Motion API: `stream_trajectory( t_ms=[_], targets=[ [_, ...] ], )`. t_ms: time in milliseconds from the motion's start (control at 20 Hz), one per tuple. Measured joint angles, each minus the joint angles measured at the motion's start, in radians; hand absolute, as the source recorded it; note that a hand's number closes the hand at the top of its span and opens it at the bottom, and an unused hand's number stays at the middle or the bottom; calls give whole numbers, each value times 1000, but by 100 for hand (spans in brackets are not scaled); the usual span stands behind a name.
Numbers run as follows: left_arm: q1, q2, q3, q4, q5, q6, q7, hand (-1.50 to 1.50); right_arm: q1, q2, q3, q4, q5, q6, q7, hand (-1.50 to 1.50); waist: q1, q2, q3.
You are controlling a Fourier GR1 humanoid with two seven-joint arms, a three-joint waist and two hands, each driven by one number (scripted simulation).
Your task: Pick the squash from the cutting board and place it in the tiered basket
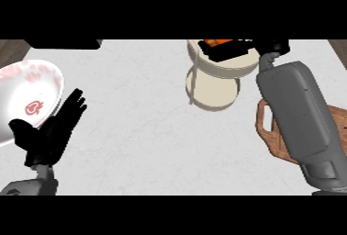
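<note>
Where counter (149, 137) shows pale (faintly mottled), cutting board (271, 142) lies right.

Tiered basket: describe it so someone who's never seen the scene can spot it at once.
Start from the pale counter and look to its far edge, right of centre, just left of the right forearm. The tiered basket stands there: cream, two stacked round tiers, something orange in the top one. Its neighbours differ plainly: the cutting board is flat brown wood, and the bowl at the left is white with red marks.

One tiered basket (215, 73) (two tiers), one cutting board (270, 133), one bowl (27, 98), two hands, left (51, 133), right (237, 48).
</note>
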Motion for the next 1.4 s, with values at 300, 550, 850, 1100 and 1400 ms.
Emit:
stream_trajectory(
  t_ms=[300, 550, 850, 1100, 1400],
  targets=[
    [3, -1, 8, -26, 6, -9, 19, 0, -61, 54, -18, 124, 23, -84, -51, -150, -1, -2, 1],
    [11, 4, 21, -26, 6, -20, 13, 0, -109, 61, -71, 195, -9, -110, -96, -150, -2, -3, 1],
    [-3, -13, 11, -5, -14, -7, 8, 0, -135, 90, -170, 198, -121, -125, -91, -150, -4, -2, 1],
    [-18, 5, 32, -2, 5, -22, 26, 0, -151, 87, -285, 177, -256, -124, -88, -150, -5, 1, 0],
    [-7, 5, 40, -2, 11, -32, 15, 0, -148, 16, -413, 148, -385, -128, -90, -150, -9, 0, 0]
  ],
)
